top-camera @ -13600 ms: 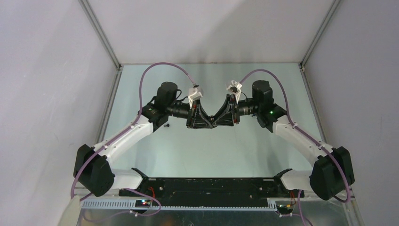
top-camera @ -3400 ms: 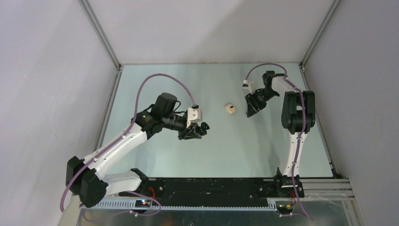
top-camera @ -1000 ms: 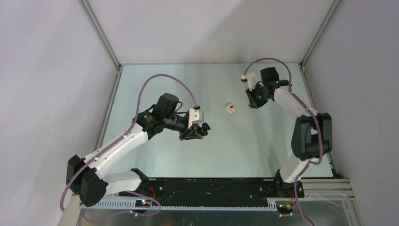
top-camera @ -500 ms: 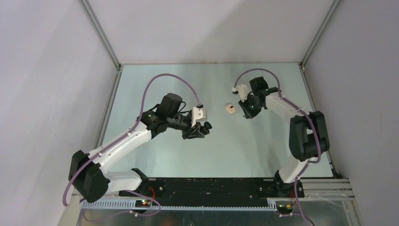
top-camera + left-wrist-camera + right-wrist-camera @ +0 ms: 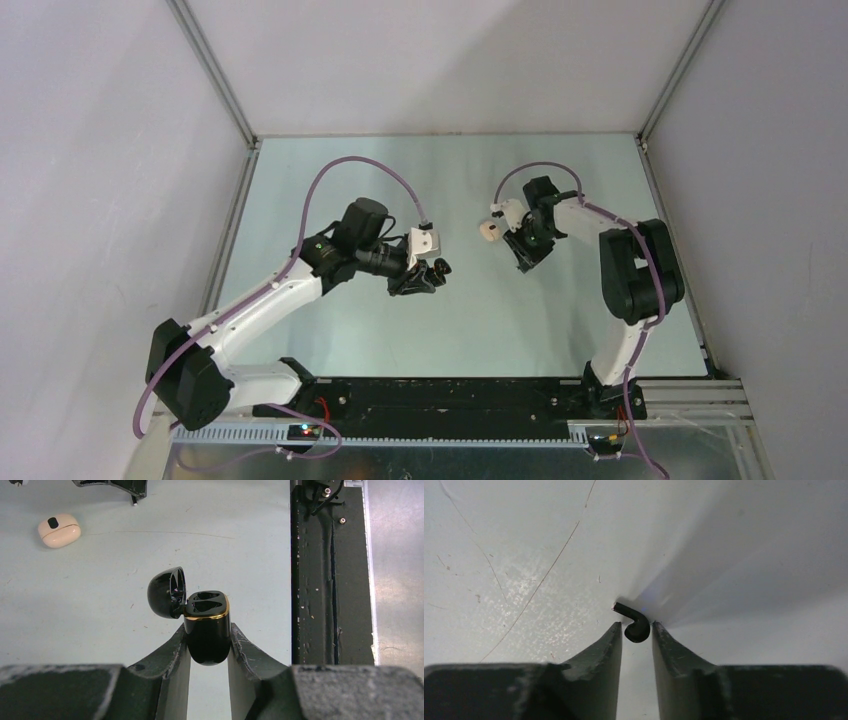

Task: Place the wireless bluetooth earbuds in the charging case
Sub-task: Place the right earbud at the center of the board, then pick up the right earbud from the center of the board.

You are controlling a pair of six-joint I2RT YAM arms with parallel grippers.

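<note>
My left gripper (image 5: 206, 628) is shut on a glossy black charging case (image 5: 205, 642) with a gold rim, held above the table. Its lid (image 5: 167, 592) hangs open to the left and both sockets look empty. In the top view that gripper (image 5: 433, 272) sits left of centre. A black earbud (image 5: 636, 631) with a bent stem lies between the tips of my right gripper (image 5: 637, 624). The jaws stand narrowly open, with a thin gap either side of the bud. In the top view the right gripper (image 5: 526, 262) points down at the table.
A closed cream case (image 5: 488, 231) with a dark patch rests on the table just left of the right wrist; it shows too in the left wrist view (image 5: 59, 530). The black base rail (image 5: 320, 580) runs along the near edge.
The right arm has come down to the table and a little to the right, beside the cream case, and its jaws have parted slightly. The left arm has lowered a little.
</note>
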